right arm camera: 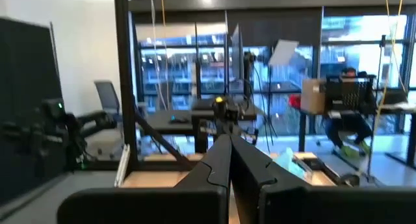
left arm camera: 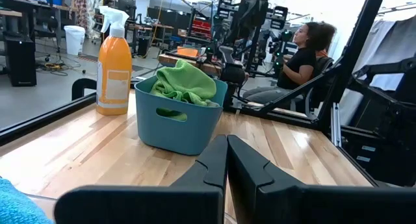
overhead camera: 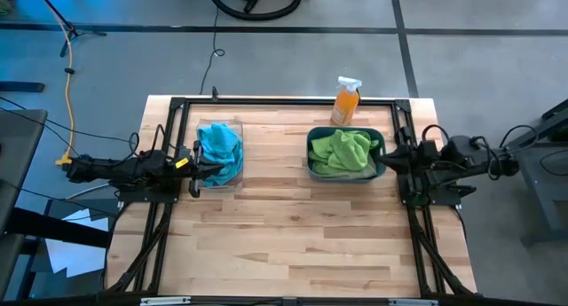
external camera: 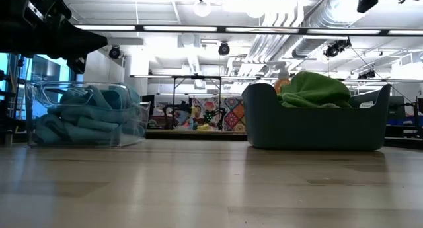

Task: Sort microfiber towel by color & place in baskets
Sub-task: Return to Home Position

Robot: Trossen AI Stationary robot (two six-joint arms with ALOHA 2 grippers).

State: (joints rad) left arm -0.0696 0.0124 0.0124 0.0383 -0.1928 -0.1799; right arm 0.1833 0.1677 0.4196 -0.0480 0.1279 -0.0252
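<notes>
Left gripper (left arm camera: pixel 226 149): fingers pressed together, holding nothing. It sits at the left side of the bench (overhead camera: pixel 293 235), its fingertips reaching over the left wall of the clear bin (overhead camera: pixel 219 121); contact with the wall cannot be told.

Right gripper (right arm camera: pixel 230 143): fingers together, holding nothing. It sits at the right side of the bench, just beside the right end of the teal tub (external camera: pixel 310 125).

Blue towels (overhead camera: pixel 218 146) fill the clear bin. Green towels (overhead camera: pixel 342 151) are heaped in the teal tub, rising above its rim. An orange spray bottle (overhead camera: pixel 346 100) stands upright behind the tub, near the far edge of the bench.
</notes>
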